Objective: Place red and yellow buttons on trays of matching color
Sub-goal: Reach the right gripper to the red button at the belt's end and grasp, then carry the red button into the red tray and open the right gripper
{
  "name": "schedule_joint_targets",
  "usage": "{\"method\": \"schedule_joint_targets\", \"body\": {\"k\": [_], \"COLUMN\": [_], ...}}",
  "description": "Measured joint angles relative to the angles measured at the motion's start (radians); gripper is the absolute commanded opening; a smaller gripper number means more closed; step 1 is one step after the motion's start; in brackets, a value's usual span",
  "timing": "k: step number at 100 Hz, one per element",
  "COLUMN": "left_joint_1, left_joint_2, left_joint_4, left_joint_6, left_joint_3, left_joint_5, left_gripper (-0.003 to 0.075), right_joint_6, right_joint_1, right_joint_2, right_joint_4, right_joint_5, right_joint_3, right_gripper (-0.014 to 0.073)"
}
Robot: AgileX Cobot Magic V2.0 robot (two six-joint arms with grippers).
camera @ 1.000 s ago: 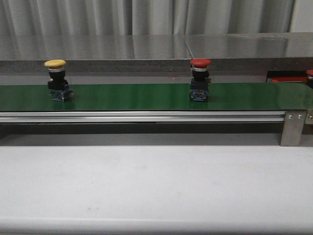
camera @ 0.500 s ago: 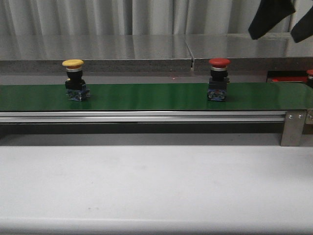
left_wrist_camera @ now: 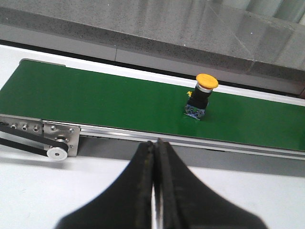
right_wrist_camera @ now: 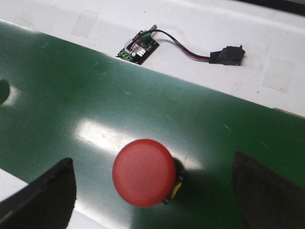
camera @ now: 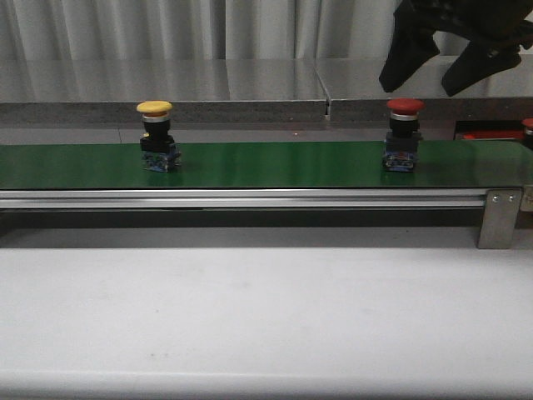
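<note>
A yellow button and a red button stand upright on the green belt, yellow at the left, red at the right. My right gripper hangs open just above the red button, a finger on either side. In the right wrist view the red button lies between the spread fingers, untouched. My left gripper is shut and empty over the white table, short of the belt; the yellow button is beyond it. A sliver of red tray shows at the far right. The yellow tray is out of view.
Another red button peeks in at the right edge. The belt's metal rail and end bracket run along the front. A small circuit board with a cable lies on the white surface beyond the belt. A grey ledge backs the belt.
Both buttons have ridden the belt to the right. My right gripper has come down into the front view from the top right, open, over the red button.
</note>
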Motion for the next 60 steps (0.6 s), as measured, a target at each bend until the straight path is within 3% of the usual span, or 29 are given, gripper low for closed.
{"method": "schedule_joint_targets", "body": {"k": [13,20,44,60], "left_joint_1": [0.000,0.000,0.000,0.000], "left_joint_2": [0.000,0.000,0.000,0.000], "left_joint_4": [0.000,0.000,0.000,0.000], "left_joint_6": [0.000,0.000,0.000,0.000], "left_joint_3": [0.000,0.000,0.000,0.000], "left_joint_5": [0.000,0.000,0.000,0.000], "left_gripper": [-0.0019,-0.0019,-0.0019,-0.0019], "right_joint_6": [0.000,0.000,0.000,0.000], "right_joint_1": [0.000,0.000,0.000,-0.009], "right_joint_2": [0.053,0.085,0.153,0.153], "right_joint_4": [-0.002,-0.003,-0.009,-0.037], "right_joint_5": [-0.003,-0.007,-0.015,0.035], "right_joint_3": [-0.031,-0.037,-0.040,-0.092], "right_gripper": [0.0641,0.0589,0.0259,0.0237]}}
